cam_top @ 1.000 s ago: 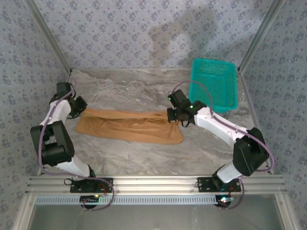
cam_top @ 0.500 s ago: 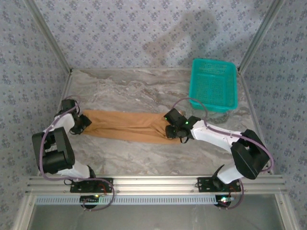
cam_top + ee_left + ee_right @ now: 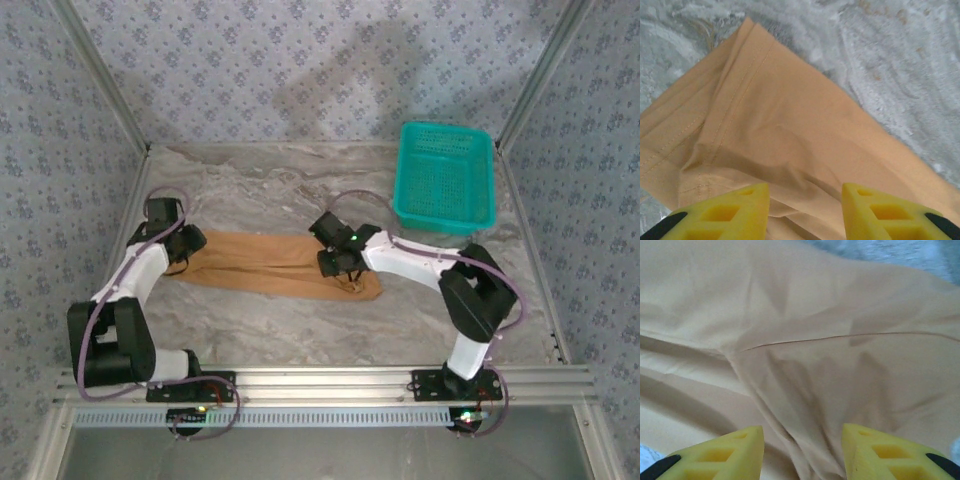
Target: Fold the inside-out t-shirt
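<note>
At 9 o'clock we find the left gripper [image 3: 190, 241] over the left edge of the one inside-out t-shirt [image 3: 262, 266], a band lying across mid-table, its fingers parted and empty. The right gripper [image 3: 336, 263], likewise parted, sits near the shirt's right edge. One basket [image 3: 445, 128] stands at 2 o'clock, with open table [image 3: 270, 180] at 12.

The t-shirt [image 3: 265, 265] is a plain tan, orange-brown all over, with stitching in the same shade along its hem. The desk [image 3: 260, 180] is grey marble, veined with white and faint brown. The basket [image 3: 447, 178] is bright teal with a fine mesh pattern. The walls [image 3: 300, 60] are pale blue-grey, printed with small repeating floral motifs. The left arm [image 3: 140, 272] and right arm [image 3: 415, 262] are white with black joints. The jaws of the left gripper [image 3: 804, 190] and right gripper [image 3: 802, 430] are yellow, tipped with black. The rail [image 3: 320, 383] is silver.
</note>
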